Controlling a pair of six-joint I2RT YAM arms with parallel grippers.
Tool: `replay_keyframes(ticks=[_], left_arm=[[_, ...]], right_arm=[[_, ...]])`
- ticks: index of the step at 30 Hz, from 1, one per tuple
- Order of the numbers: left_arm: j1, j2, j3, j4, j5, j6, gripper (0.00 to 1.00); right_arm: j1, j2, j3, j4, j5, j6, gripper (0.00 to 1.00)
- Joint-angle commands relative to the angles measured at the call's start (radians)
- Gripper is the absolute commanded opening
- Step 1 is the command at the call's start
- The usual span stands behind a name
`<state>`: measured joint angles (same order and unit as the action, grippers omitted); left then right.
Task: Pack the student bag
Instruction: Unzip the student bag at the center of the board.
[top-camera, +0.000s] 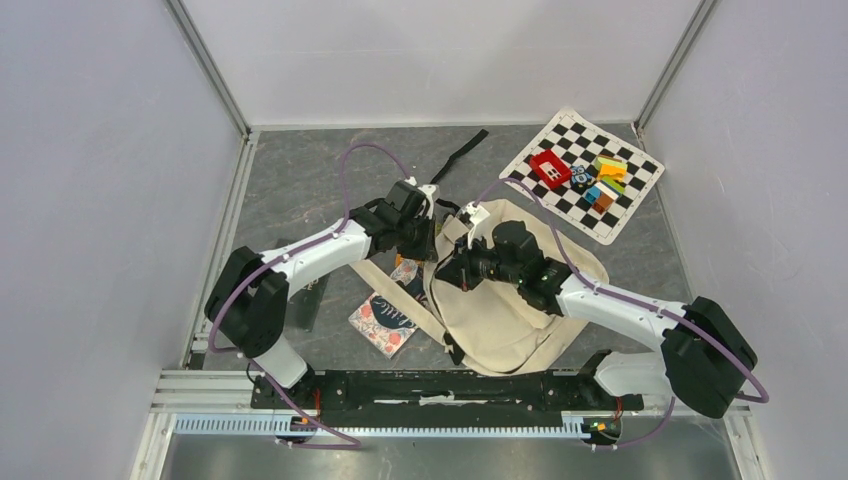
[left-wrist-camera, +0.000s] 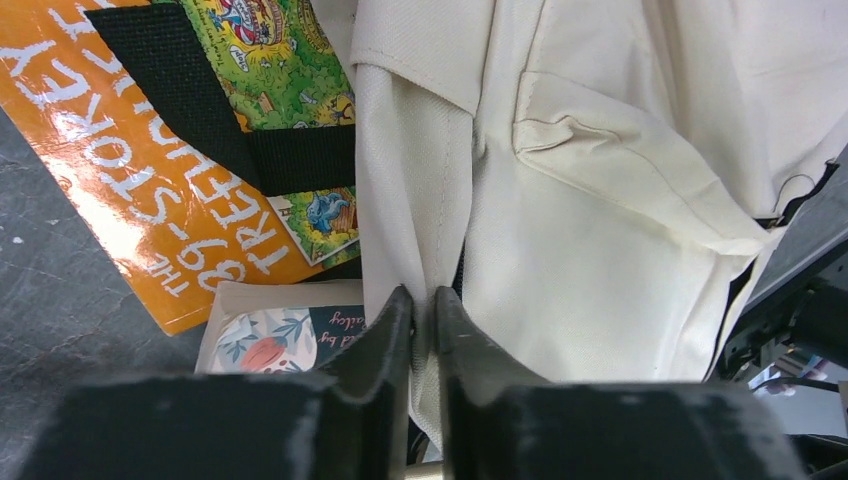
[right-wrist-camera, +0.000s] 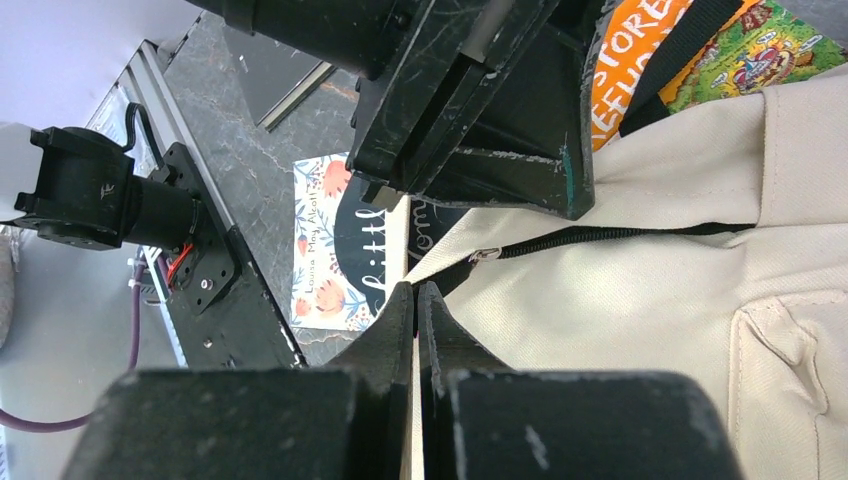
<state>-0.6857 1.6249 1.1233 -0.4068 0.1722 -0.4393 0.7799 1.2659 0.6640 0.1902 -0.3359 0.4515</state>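
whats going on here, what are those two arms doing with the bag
Both arms are handling the large cream canvas backpack lying on the grey table. The left gripper is pinched on a fold of its fabric, and the right gripper is closed on the pull tab of the black zipper. An orange book and a floral-covered book lie by the bag's edge, not yet packed.

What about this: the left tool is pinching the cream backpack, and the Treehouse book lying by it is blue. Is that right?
Not quite. The Treehouse book is orange with white letters, not blue; the left wrist view shows it. The rest holds: the left tool is pinching a fold of the cream backpack, and the book lies by it.
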Motion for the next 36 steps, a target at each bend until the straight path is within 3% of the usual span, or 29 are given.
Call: replay_keyframes(ticks=[1, 4, 11, 17, 36], left_arm=[[0.001, 0.000, 0.039, 0.000, 0.002, 0.027, 0.10], [0.002, -0.010, 0.037, 0.016, -0.026, 0.014, 0.02], [0.046, -0.021, 0.034, 0.053, -0.062, -0.024, 0.02], [0.124, -0.011, 0.040, 0.099, -0.008, -0.052, 0.02], [0.307, 0.114, 0.186, 0.155, 0.046, -0.107, 0.04]], right_arm=[[0.023, -0.007, 0.010, 0.036, -0.028, -0.002, 0.00], [0.039, -0.007, 0.016, 0.018, -0.028, -0.019, 0.00], [0.105, -0.028, 0.030, -0.028, -0.030, -0.049, 0.00], [0.168, -0.049, 0.026, -0.057, -0.007, -0.046, 0.00], [0.292, -0.023, -0.062, -0.048, 0.078, 0.033, 0.00]])
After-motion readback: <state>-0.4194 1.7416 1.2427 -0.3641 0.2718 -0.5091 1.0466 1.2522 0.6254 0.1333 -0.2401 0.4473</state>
